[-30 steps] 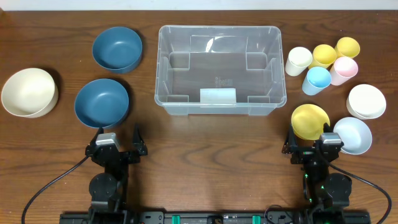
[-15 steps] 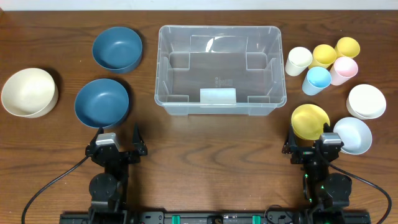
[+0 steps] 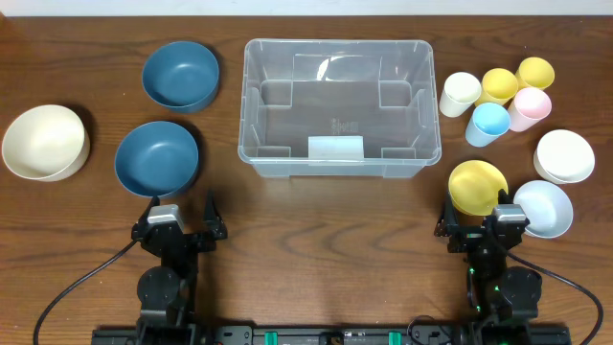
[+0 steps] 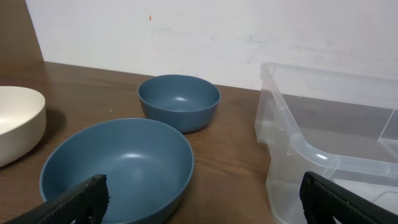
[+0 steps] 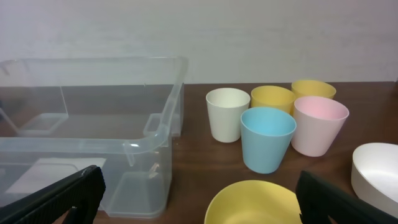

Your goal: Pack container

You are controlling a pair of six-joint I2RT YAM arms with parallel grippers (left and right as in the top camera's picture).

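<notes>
The clear plastic container (image 3: 337, 107) stands empty at the table's middle back, with a whitish label on its near wall. It also shows in the left wrist view (image 4: 329, 143) and the right wrist view (image 5: 93, 124). My left gripper (image 3: 179, 228) is open and empty, near the front edge, just in front of a blue bowl (image 3: 156, 158). My right gripper (image 3: 481, 230) is open and empty, just in front of a yellow bowl (image 3: 476, 186).
A second blue bowl (image 3: 180, 75) and a cream bowl (image 3: 44, 142) lie at the left. Several cups (image 3: 496, 99) stand right of the container. A white bowl (image 3: 563, 155) and a pale blue bowl (image 3: 544, 208) lie at the right.
</notes>
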